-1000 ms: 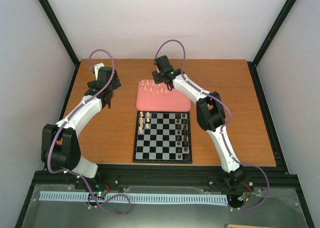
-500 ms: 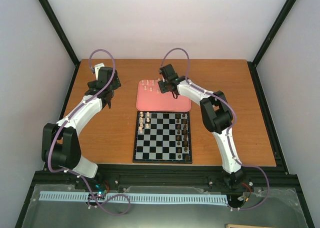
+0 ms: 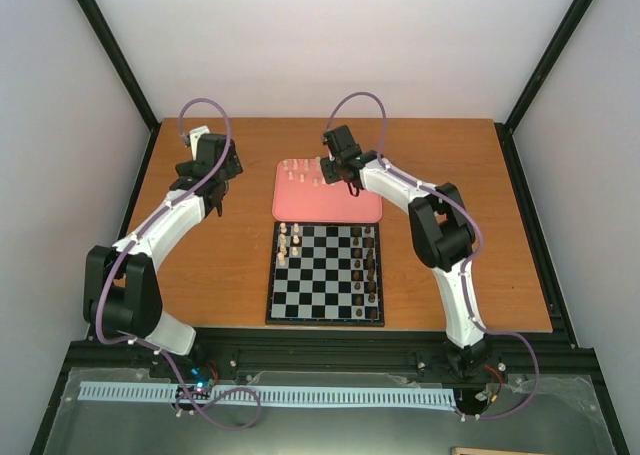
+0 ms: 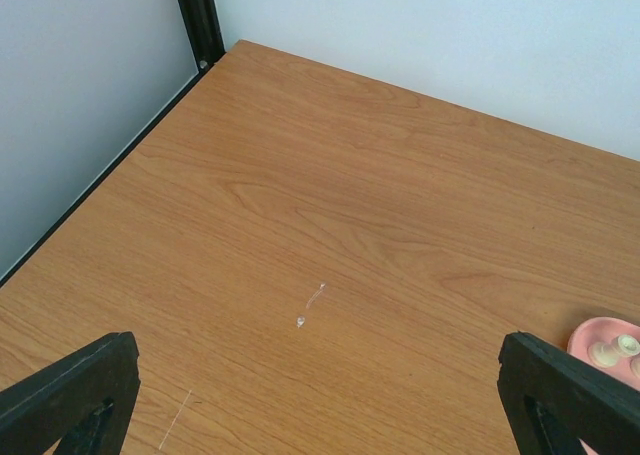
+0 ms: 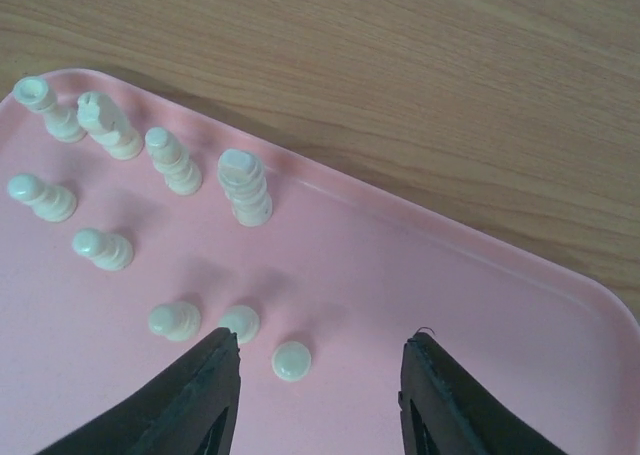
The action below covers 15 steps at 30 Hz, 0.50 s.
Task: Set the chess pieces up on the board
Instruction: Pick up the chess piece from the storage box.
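Several cream chess pieces (image 5: 245,187) stand on the pink tray (image 5: 420,275); they also show in the top view (image 3: 303,171). My right gripper (image 5: 320,375) is open above the tray, with a small cream pawn (image 5: 291,360) between its fingers, nearer the left finger (image 5: 195,400). In the top view the right gripper (image 3: 338,170) hovers over the tray's far part. The board (image 3: 325,272) lies in front of the tray, with a few cream pieces (image 3: 289,239) at its left and dark pieces (image 3: 370,265) along its right. My left gripper (image 4: 320,415) is open and empty over bare table.
The pink tray (image 3: 328,193) touches the board's far edge. The tray's corner with two cream pieces (image 4: 612,347) shows at the right of the left wrist view. A black frame post (image 4: 197,20) and walls bound the table's far left.
My right gripper has moved a little to the right and toward the front over the tray. The left arm has not moved.
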### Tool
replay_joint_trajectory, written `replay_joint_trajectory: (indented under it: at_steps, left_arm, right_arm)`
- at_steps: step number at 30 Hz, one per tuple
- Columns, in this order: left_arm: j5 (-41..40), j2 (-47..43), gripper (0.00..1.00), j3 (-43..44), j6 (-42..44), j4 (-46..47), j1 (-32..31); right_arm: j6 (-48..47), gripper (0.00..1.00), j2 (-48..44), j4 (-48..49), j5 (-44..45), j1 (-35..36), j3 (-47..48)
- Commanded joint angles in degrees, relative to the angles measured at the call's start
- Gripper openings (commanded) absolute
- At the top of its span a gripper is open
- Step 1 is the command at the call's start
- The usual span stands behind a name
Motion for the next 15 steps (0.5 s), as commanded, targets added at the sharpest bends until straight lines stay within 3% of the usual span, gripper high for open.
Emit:
replay_joint_trajectory:
  at_steps: [1, 15]
  left_arm:
    - [-0.52, -0.48, 1.0, 1.99, 0.84, 0.59, -0.36]
    - [-0.48, 0.02, 1.0, 2.17, 0.84, 0.58, -0.32]
  right_arm:
    - [0.67, 0.45, 3.07, -2.06, -0.04, -0.98, 4.05]
    - [0.96, 0.44, 5.96, -4.23, -2.36, -1.59, 5.6]
